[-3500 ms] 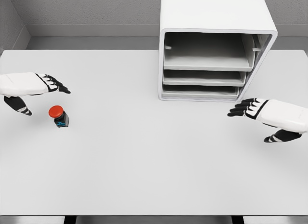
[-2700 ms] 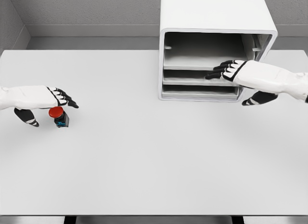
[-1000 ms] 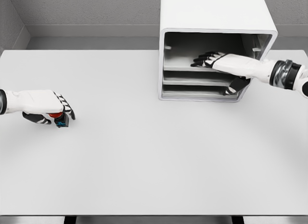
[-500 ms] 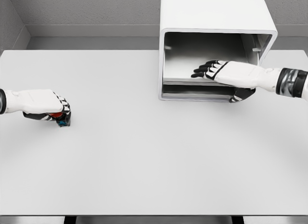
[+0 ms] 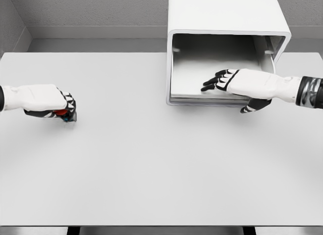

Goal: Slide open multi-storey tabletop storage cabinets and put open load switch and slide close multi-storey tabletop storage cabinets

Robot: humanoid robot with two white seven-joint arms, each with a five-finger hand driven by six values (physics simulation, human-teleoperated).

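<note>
Two white arms over a plain white table (image 5: pixel 151 164); grey wall behind. Cabinet (image 5: pixel 222 15) stands at the far side, right of centre, its front facing the camera. Nothing lies between the arms; the table surface between them is bare.

Left hand (image 5: pixel 50 101) comes in from the left edge, well apart from the cabinet. Fingers curled tight around the switch (image 5: pixel 64 113); only a sliver of its red cap and dark body with a blue mark shows under the knuckles. Whether it is off the table, cannot tell.

Right hand (image 5: pixel 237 84) reaches in from the right edge. Fingers lie flat and extended on top of a drawer (image 5: pixel 192 88), thumb (image 5: pixel 252 106) hooked under the drawer's front edge, so the front is pinched between them. Drawer surface is a pale, flat tray filling most of the cabinet opening, its front lip about level with the cabinet's front.

Against half a second ago: drawer front sits lower in the opening and hides the shelves beneath; right hand has shifted down with it. Left hand slightly higher, grip unchanged.
</note>
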